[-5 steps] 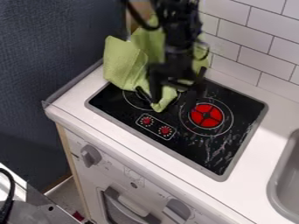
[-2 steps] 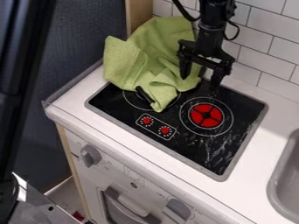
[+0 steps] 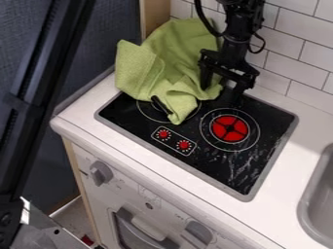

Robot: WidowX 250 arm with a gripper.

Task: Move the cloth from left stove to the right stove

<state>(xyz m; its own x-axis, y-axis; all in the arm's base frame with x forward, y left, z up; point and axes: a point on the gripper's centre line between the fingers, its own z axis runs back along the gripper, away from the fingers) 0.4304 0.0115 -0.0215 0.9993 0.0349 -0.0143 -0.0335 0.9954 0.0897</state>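
Note:
The green cloth (image 3: 172, 65) lies in a heap over the left burner and the back left corner of the stove, its front tip hanging down towards the knobs. Close against the cloth's right side is the gripper (image 3: 221, 92), pointing down at the stove's back edge. Its two fingers stand apart, the left one beside the cloth's edge, the right one over the bare stovetop. On the right, the burner (image 3: 229, 129) shows red and uncovered. Part of the left burner (image 3: 151, 111) is under the cloth.
A black object (image 3: 160, 104) pokes out beside the cloth's tip. The tiled wall (image 3: 299, 63) rises behind the stove, and a grey sink (image 3: 319, 199) is at the right. Dark arm parts (image 3: 48, 97) cross the left side.
The gripper has moved right from over the cloth to its right side, then turned slightly. The cloth's visible shape looks the same. Dark arm parts have come into view at left.

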